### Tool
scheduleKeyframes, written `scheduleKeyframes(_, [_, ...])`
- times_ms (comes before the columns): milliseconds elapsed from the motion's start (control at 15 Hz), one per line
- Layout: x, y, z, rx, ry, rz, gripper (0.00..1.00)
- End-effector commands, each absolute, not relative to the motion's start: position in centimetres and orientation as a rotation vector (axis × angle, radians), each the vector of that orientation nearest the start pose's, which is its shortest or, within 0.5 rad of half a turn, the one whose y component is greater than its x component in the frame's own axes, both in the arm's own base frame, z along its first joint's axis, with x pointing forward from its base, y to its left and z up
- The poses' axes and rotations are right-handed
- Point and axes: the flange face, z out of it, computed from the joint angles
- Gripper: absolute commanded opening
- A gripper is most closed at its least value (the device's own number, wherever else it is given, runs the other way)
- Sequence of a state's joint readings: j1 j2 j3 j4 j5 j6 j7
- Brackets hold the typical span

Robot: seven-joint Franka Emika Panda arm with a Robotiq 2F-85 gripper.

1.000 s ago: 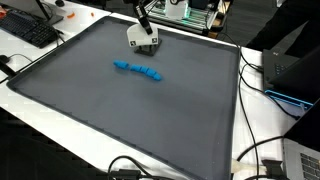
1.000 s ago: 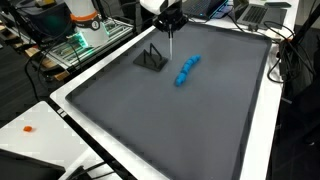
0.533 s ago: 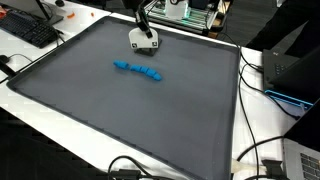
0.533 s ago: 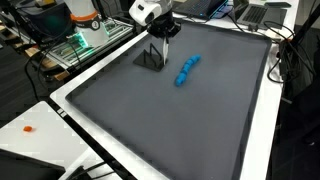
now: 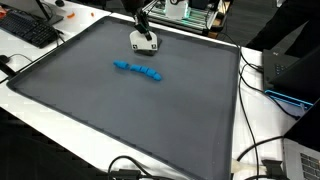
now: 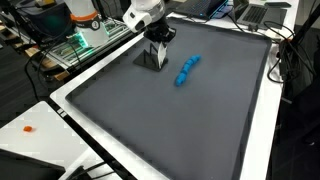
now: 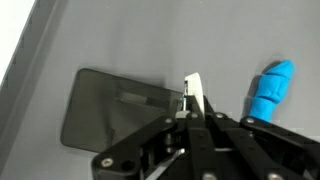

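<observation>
Gripper [image 5: 146, 45]: jaws clenched, fingertips close together in the wrist view, a thin piece pinched between them; it hangs low over the mat [image 5: 80, 110] at the 12 o'clock edge in an exterior view, a black stand lying close by.

Blue chain [image 5: 140, 70]: lies flat near the mat's centre, at 6 o'clock from the gripper, apart from it and untouched; with nothing gripping it, it rests by its own weight. In the wrist view the chain [image 7: 272, 88] shows at 3 o'clock of the fingertips, so the fingers are beside it, not over it.

Keyboard [image 5: 30, 30]: off the mat at 10 o'clock; cables [image 5: 255, 150] run along the 4 o'clock rim, outside the working surface.
</observation>
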State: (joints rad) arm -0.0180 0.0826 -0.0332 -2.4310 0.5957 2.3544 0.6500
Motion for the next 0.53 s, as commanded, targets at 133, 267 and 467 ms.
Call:
scheduleKeyframes(133, [45.63, -2.33, 25.47, -2.247, 1.604, 0.348, 0.01])
scheduleKeyframes(267, [45.46, -2.50, 25.28, -2.230, 1.621, 0.343, 0.01])
scheduleKeyframes(467, [45.25, -2.65, 24.86, -2.222, 1.644, 0.333, 0.01])
